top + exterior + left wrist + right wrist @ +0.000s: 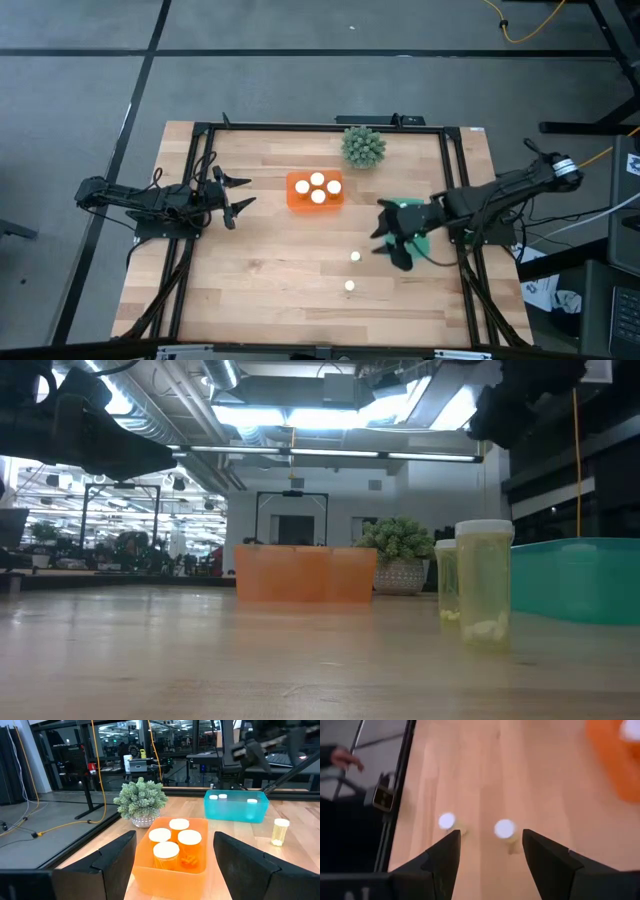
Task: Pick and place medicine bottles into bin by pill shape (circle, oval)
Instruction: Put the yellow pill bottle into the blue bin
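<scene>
Below, we see the wooden slatted table [260, 280], broadly bare near its front edge. Our right gripper [392, 240] hangs partly open, empty, over the teal plastic tray [420, 240]; the two loose white-capped bottles [354, 257] stand ahead of its fingers. Our left gripper [238, 196] waits open beside the orange plastic tray [296, 203] holding four bottles.

Both arms reach inward — left gripper [236, 196] and right gripper [388, 240] hang with fingers spread.

orange tray [315, 190], teal tray [235, 809], white-capped, seemingly yellowish bottles [484, 585], green plant ball [363, 147], pale wood table [270, 270]
</scene>
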`<state>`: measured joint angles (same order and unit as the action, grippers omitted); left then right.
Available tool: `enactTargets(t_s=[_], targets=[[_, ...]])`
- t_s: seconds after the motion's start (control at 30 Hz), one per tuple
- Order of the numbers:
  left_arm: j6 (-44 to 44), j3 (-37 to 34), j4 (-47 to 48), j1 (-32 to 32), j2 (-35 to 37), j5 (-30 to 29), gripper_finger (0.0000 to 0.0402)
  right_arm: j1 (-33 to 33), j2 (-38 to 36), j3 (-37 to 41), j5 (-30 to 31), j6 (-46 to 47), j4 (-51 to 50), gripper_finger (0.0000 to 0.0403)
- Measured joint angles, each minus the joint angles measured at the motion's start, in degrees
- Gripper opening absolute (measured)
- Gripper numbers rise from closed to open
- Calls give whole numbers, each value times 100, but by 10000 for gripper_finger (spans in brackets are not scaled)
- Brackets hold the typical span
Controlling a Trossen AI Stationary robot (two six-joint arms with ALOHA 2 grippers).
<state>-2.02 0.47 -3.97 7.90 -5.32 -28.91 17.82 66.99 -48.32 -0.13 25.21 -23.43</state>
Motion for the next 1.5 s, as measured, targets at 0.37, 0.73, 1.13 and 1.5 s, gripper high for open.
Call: enactTargets(t_s=[0.37,0.73,1.13,1.5], targets=[[0,1,0,0,0,0,257,987,1566,7,1,-573,825,216],[0,1,0,0,-2,0,257,1354,2930,-542,325,-838,855,216],[1,1,0,0,0,0,257,1354,3509,-1753,844,-1391,-4,216],[0,0,0,0,-2,0,257,1332,3693,-1798,839,-1413,234,216]])
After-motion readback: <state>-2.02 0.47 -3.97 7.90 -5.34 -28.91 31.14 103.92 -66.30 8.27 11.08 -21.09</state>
